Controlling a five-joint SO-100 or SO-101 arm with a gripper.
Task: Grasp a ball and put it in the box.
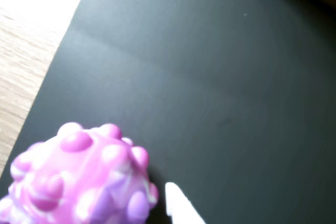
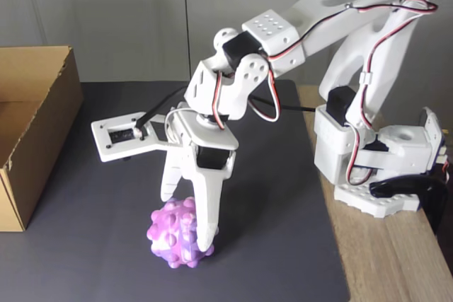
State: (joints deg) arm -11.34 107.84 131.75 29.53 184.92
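Hand (image 2: 190,228) straddling ball (image 2: 178,233); contact unclear; box (image 2: 32,129) cropped left.

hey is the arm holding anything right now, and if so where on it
The gripper has its fingers on either side of the ball, across its middle, with the ball sitting on the black mat. Whether the grip is firm cannot be told.
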